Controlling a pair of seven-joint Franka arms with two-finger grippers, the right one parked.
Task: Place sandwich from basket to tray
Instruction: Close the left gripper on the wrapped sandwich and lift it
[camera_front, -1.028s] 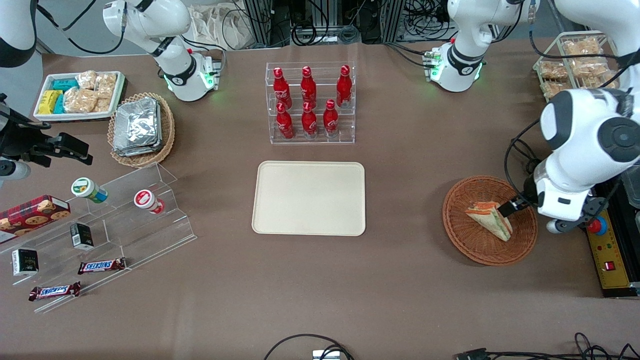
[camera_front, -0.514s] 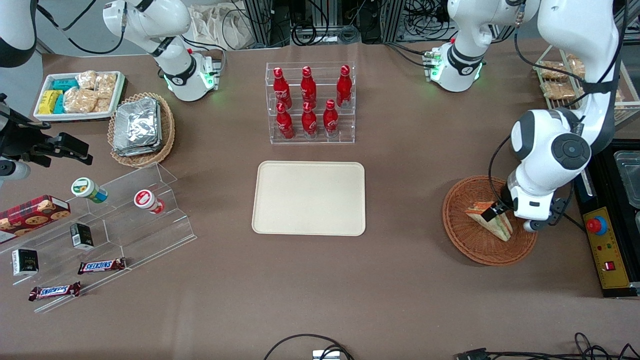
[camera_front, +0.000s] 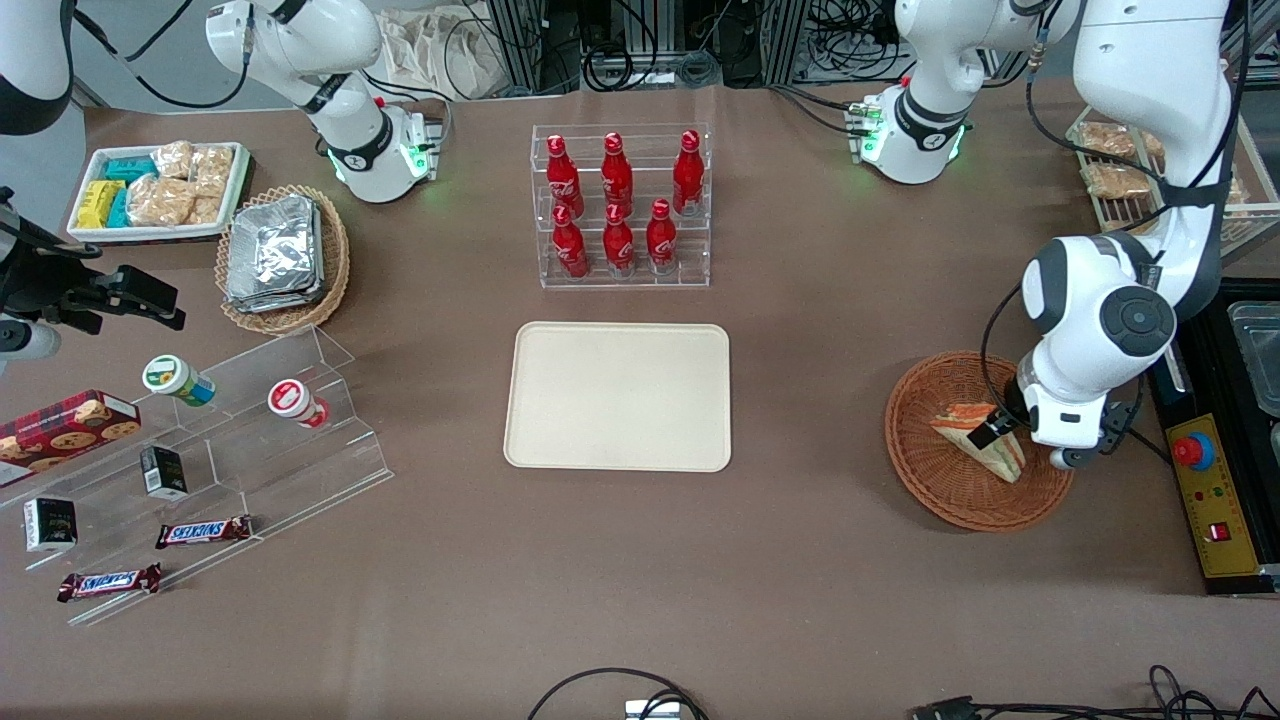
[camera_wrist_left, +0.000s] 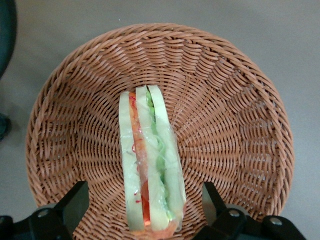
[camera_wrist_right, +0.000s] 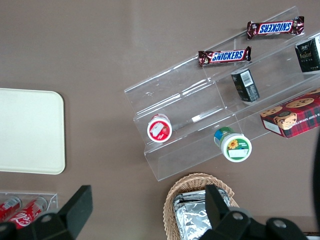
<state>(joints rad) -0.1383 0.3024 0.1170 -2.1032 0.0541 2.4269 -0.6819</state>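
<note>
Clear-wrapped sandwich (camera_wrist_left: 150, 170) stands on its long edge in the middle of the wicker basket (camera_wrist_left: 235, 100), layers of pale bread, orange, green and red facing the wrist camera. Pincer (camera_wrist_left: 145, 202) is open, one finger (camera_wrist_left: 75, 200) on each flank of the wedge, with a clear gap on both sides; nothing held yet.

Judgement: step in hand is the grasp. Wedge looks soft and the wrap slippery, so close gently and evenly on the bread faces, centred along the length, low enough to catch more than the film. Lift straight up to clear the basket rim before travelling to the tray (camera_front: 618, 395), which lies well apart, toward the middle of the tabletop (camera_front: 800, 560).

Not resolved: fingertips are cut off in the wrist view, so their depth relative to the basket floor is unknown. In the front view the arm covers part of the sandwich (camera_front: 985, 440) and basket (camera_front: 940, 490). Whether the wedge leans on the weave cannot be told.
</note>
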